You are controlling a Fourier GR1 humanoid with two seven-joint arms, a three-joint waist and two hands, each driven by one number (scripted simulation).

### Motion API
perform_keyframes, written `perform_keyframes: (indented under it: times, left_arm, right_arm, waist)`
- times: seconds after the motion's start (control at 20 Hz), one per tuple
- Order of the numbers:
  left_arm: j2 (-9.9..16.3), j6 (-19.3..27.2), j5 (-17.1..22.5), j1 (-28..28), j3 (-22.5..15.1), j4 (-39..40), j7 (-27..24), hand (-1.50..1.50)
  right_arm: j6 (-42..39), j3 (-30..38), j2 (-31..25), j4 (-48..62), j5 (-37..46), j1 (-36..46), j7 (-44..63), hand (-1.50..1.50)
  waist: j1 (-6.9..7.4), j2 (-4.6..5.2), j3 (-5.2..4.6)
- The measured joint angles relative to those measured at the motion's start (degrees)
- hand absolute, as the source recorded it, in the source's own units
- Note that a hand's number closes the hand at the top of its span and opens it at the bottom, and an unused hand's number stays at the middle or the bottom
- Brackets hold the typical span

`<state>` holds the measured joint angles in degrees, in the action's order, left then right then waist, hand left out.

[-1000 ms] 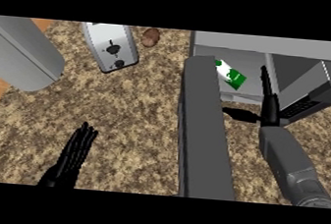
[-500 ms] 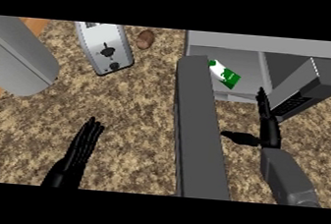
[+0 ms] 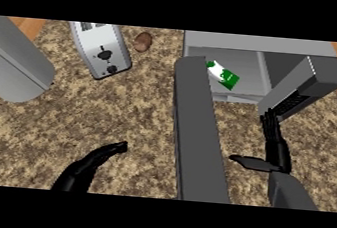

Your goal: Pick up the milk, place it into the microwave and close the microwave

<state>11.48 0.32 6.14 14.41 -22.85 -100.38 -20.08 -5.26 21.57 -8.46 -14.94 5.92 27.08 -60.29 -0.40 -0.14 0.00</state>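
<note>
The milk carton (image 3: 223,75), white with a green label, lies tilted inside the grey microwave (image 3: 262,45) at the upper right. The microwave's door (image 3: 199,138) stands open, seen edge-on as a long dark grey slab running from the cavity's left side down to the lower edge. My right hand (image 3: 274,147) is open in front of the microwave, to the right of the door, fingers straight toward the cavity and thumb out to the left. It holds nothing. My left hand (image 3: 89,165) is open at the lower left, resting over the counter.
A silver toaster (image 3: 99,48) stands at the upper middle with a brown lump (image 3: 142,41) beside it. A large grey rounded body (image 3: 9,58) fills the upper left. The speckled counter (image 3: 127,113) ends in wooden strips at the far left and right.
The view has shifted, so everything sits a little lower and to the left. My right hand has drawn back from the milk toward the lower edge. The carton stays in the microwave.
</note>
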Motion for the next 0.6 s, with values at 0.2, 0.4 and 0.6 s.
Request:
perform_keyframes:
  times: [0.2, 0.4, 0.6]
  left_arm:
    - [0.4, 0.1, -2.6, -1.8, -1.1, 1.4, 2.1, 1.50]
    - [0.6, 0.1, -6.3, -3.1, -3.0, 4.3, 2.3, 1.50]
    - [0.9, -0.2, -11.5, -6.4, -5.7, 8.5, 2.9, 1.50]
  right_arm:
    - [-2.4, -1.0, 0.5, -5.3, -1.3, -3.8, 0.8, -1.50]
    - [-4.6, -2.3, 0.3, -11.8, -2.8, -8.6, 1.9, -1.50]
    - [-6.4, -3.9, -0.2, -19.2, -4.2, -13.3, 3.7, -1.50]
  waist:
    - [-0.49, -0.18, -0.04]
    - [-0.94, -0.28, -0.09]
    - [-1.58, -0.35, -0.12]
